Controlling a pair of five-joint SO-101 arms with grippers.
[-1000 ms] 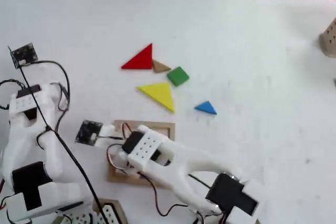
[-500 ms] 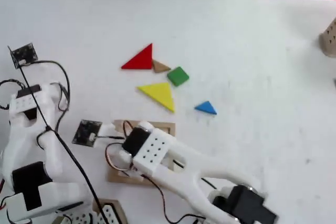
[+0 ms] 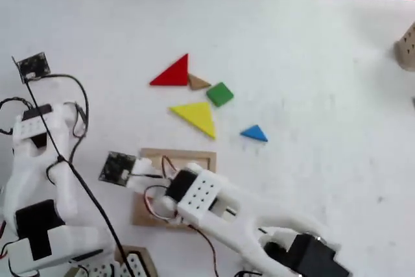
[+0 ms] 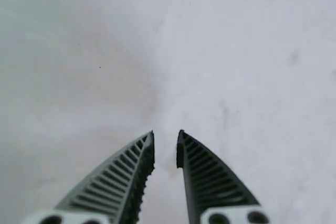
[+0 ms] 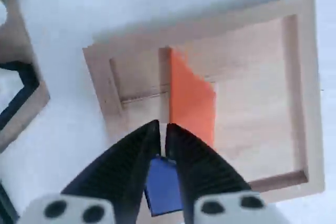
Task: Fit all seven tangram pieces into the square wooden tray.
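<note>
At the table's point(image 3: 311, 63) 9 o'clock side stands the left arm point(image 3: 35, 160). In its wrist view the left gripper point(image 4: 165, 145) hangs over bare white table, its jaws a narrow slit apart and nothing between them.

The square wooden tray point(image 3: 194, 154) lies near the table's 6 o'clock edge, and the right arm point(image 3: 259, 222), reaching in from 4 o'clock, covers much of it. At the tray's 7 o'clock, at the table's edge, sits a second wooden frame point(image 3: 146, 257).

In the right wrist view the right gripper point(image 5: 163, 127) is over the tray point(image 5: 310, 103). An orange piece point(image 5: 191, 103) lies flat in the recess just past the gripper's tips. A blue piece point(image 5: 164, 187) shows under the gripper; I cannot tell whether the gripper clasps it or merely hangs above it.

Five pieces lie loose on the table beyond the tray. The yellow triangle point(image 3: 196, 117) is at the tray's 12 o'clock, close to its rim. From the yellow triangle, the red triangle point(image 3: 174, 72) is at 11 o'clock, the small tan triangle point(image 3: 198, 83) at 12 o'clock, touching the red one's corner, and the green square point(image 3: 220, 94) at 1 o'clock, just beside the tan one. The small blue triangle point(image 3: 254, 133) lies alone at 4 o'clock.

A wooden block with holes point(image 3: 406, 47) stands at the table's 3 o'clock edge, well apart from everything else.
</note>
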